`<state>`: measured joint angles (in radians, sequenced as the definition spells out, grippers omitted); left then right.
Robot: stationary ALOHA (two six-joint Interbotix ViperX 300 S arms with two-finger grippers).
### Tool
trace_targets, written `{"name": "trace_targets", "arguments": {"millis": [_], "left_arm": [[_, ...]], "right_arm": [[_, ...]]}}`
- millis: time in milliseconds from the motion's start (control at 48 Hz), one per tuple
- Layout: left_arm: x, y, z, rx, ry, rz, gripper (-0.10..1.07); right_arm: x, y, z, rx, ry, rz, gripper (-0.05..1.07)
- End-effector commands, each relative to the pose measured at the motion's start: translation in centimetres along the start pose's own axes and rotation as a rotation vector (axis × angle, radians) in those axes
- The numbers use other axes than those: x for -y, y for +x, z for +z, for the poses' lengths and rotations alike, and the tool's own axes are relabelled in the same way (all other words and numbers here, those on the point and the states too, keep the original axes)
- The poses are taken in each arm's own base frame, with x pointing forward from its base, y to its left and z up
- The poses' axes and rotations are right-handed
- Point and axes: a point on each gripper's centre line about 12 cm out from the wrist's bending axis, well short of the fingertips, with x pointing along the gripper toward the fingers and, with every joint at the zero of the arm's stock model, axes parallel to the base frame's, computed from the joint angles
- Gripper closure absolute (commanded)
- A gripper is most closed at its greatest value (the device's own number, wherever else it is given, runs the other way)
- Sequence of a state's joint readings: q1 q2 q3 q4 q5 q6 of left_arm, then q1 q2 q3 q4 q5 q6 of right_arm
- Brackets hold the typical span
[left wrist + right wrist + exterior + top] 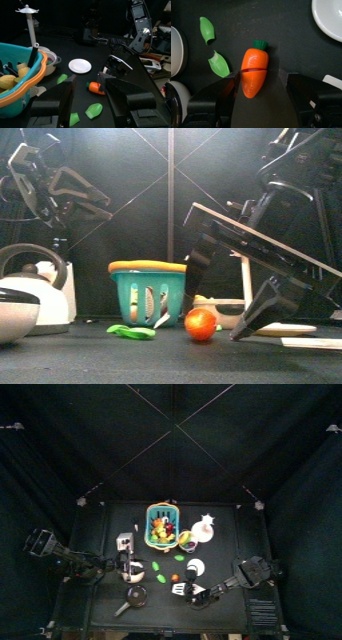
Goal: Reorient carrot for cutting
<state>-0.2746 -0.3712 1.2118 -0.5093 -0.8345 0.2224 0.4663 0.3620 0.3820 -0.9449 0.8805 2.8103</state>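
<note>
The right pincer (261,82) hangs wide apart astride the carrot (255,70); closing off-centre could roll it sideways.

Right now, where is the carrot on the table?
The carrot lies on the black table between the right tool's open jaws; in the front view it sits near the middle of the table, right of the teal basket, beside green leaf pieces.
</note>
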Motion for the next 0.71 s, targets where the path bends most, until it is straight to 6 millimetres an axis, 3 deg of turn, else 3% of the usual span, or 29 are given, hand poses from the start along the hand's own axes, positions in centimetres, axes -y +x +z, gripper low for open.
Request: {"name": "trace_targets", "arguments": {"millis": [0, 688], "left_arm": [[0.2, 0.2, 0.5, 0.019, -0.004, -0.005, 0.17], [0.2, 0.2, 0.5, 0.017, -0.004, -0.005, 0.17]], "right_arm": [[-0.8, -1.2, 0.9, 0.002, 0.024, 0.022, 0.06], [-2.0, -2.4, 1.9, 0.016, 0.004, 0.084, 0.06]]}}
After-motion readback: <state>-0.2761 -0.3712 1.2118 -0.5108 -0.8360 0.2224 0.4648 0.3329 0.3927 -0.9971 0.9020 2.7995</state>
